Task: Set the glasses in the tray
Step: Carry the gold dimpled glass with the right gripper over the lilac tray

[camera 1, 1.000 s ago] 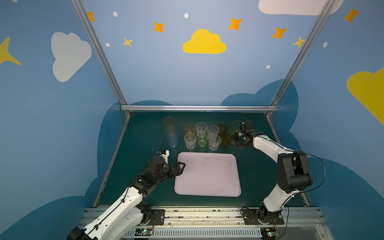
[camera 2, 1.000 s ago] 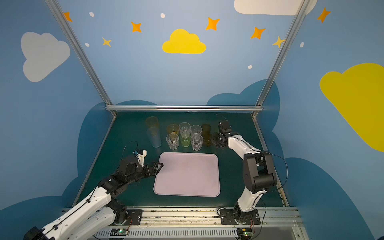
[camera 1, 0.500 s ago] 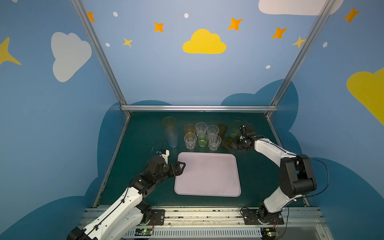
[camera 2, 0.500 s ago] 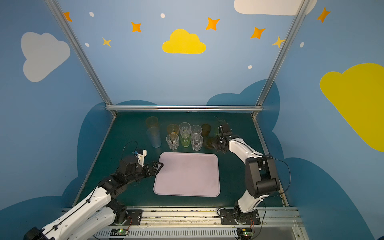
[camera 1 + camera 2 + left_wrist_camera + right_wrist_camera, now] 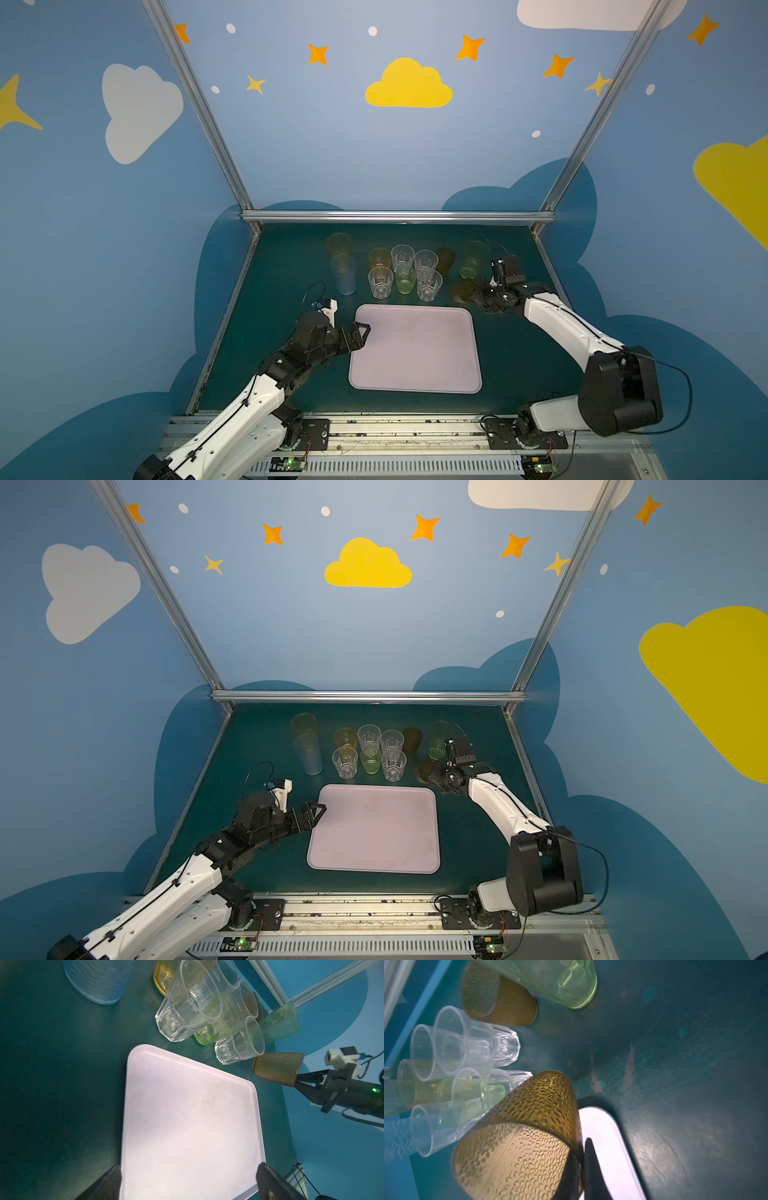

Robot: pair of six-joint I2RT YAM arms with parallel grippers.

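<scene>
The lilac tray (image 5: 415, 357) (image 5: 374, 837) (image 5: 187, 1115) lies bare at the table's middle. My right gripper (image 5: 478, 296) (image 5: 441, 776) (image 5: 581, 1153) is shut on the rim of a brown dimpled glass (image 5: 460, 291) (image 5: 424, 771) (image 5: 277, 1068) (image 5: 529, 1122). It holds the glass tilted, just beyond the tray's far right corner. My left gripper (image 5: 362, 332) (image 5: 316, 811) (image 5: 189, 1174) hovers open and empty over the tray's far left corner. The other glasses stand behind the tray: clear ones (image 5: 380, 282) (image 5: 429, 284), a short green one (image 5: 405, 280) and an amber one (image 5: 379, 258).
A tall blue tumbler (image 5: 344, 274) and a tall orange one (image 5: 338, 244) stand at the back left. Near my right wrist stand a tall green tumbler (image 5: 473, 259) and a second brown one (image 5: 445, 258). Metal frame posts and blue walls close in the table.
My right gripper has closed on the brown glass and drawn it forward from the back row towards the tray, tilting it. The left arm has not moved.
</scene>
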